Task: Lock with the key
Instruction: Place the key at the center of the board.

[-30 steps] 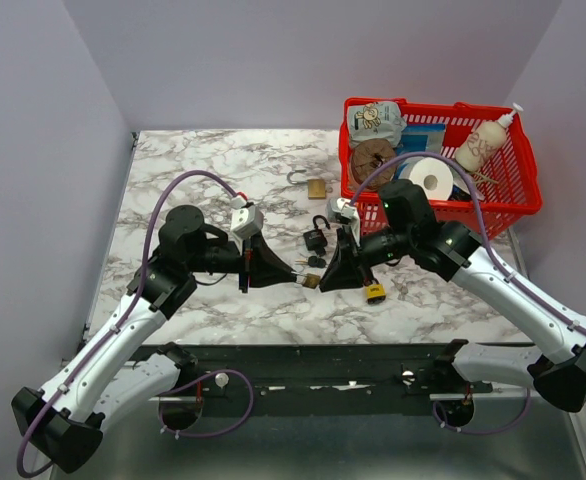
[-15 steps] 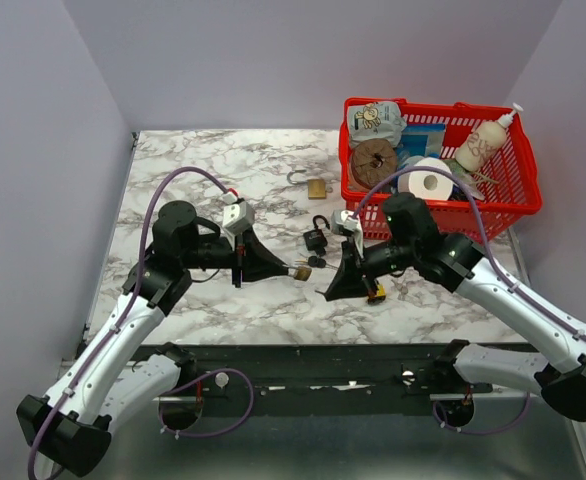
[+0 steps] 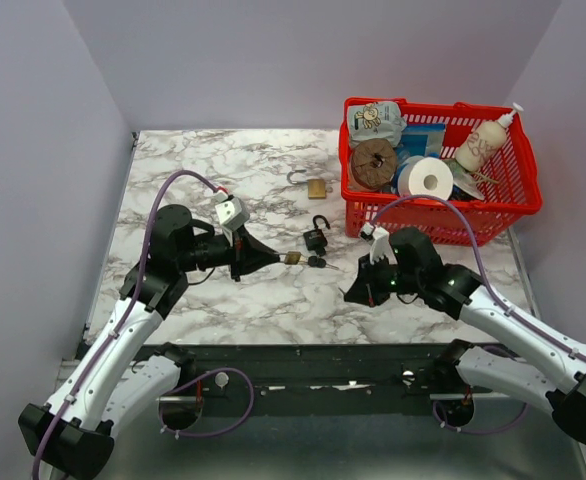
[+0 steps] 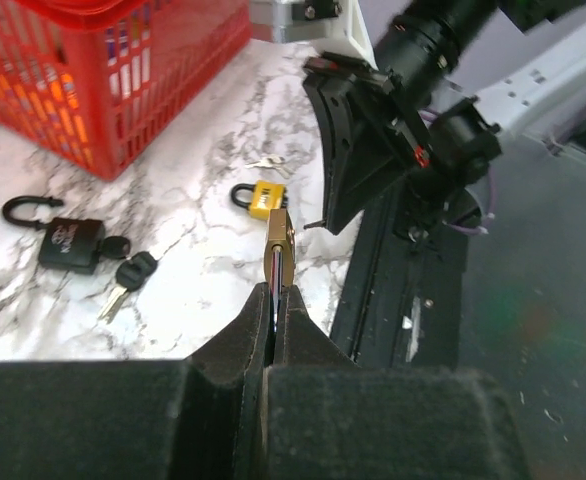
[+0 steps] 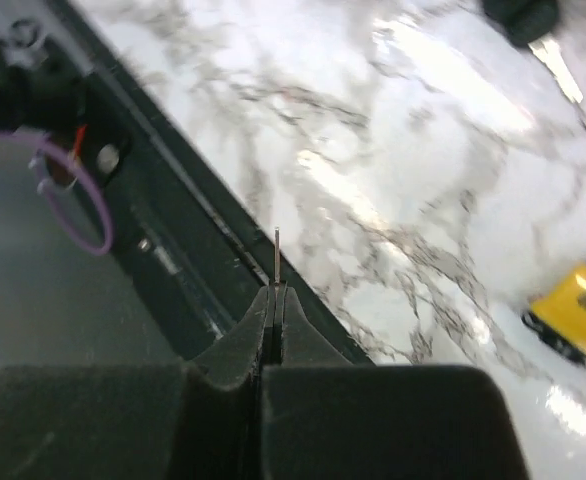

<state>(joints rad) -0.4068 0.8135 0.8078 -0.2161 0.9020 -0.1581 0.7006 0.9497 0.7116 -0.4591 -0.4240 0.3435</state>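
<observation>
Both arms have been drawn apart since a second ago: the left gripper (image 3: pixel 271 258) has been pulled back leftward, and the right gripper (image 3: pixel 356 294) has been brought toward the near edge of the worktop (image 3: pixel 203 180). A small brass padlock (image 4: pixel 278 250) is held edge-on between the left fingers (image 4: pixel 235 340), above the worktop. The right fingers (image 5: pixel 241 342) are pressed together on a thin metal strip (image 5: pixel 276 258), seen edge-on. A yellow padlock (image 5: pixel 573 312) lies near them.
</observation>
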